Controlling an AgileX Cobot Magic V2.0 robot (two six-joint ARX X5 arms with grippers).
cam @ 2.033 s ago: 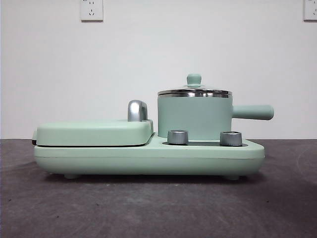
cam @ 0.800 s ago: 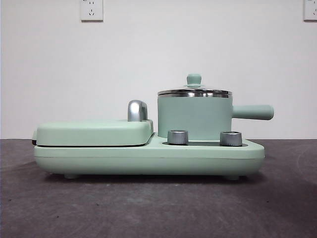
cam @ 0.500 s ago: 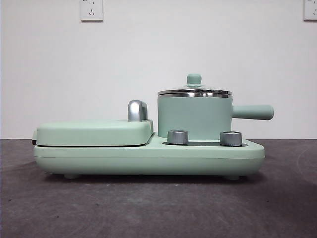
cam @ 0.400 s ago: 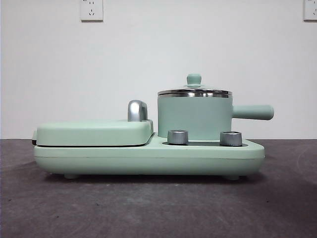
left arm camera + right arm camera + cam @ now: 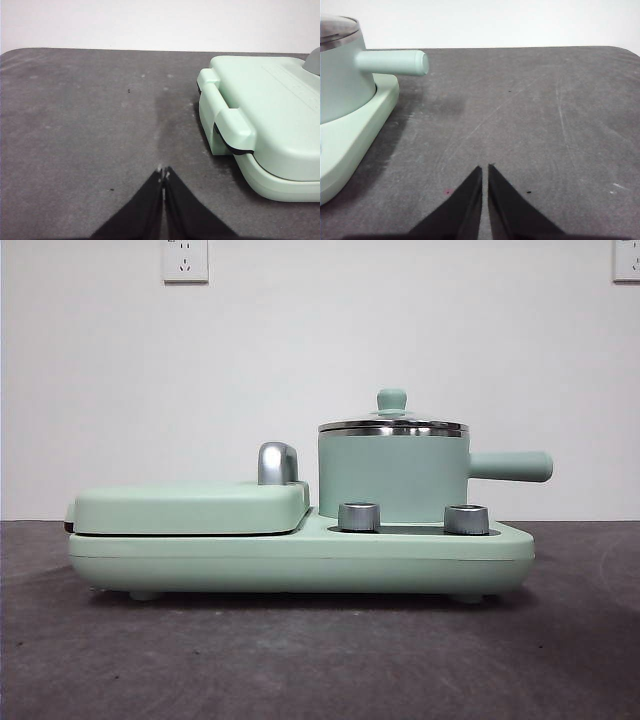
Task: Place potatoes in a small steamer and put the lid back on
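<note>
The steamer [image 5: 392,478] is seated on a green cooker base [image 5: 300,558] beside a flat griddle [image 5: 190,508], lid [image 5: 392,424] on, its handle pointing sideways away from the griddle. Both the left gripper [image 5: 163,174] and right gripper [image 5: 485,170] are held closed over bare table [image 5: 300,660].

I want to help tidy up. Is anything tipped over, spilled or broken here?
Nothing looks wrong. The lid sits level on the green pot, the flat cover is closed, and the table shows only faint scuffs, no spills. No potato can be seen.

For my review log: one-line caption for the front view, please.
Lid sits on the small steamer, on a mint-green cooker base beside its closed griddle; no arms in view.
</note>
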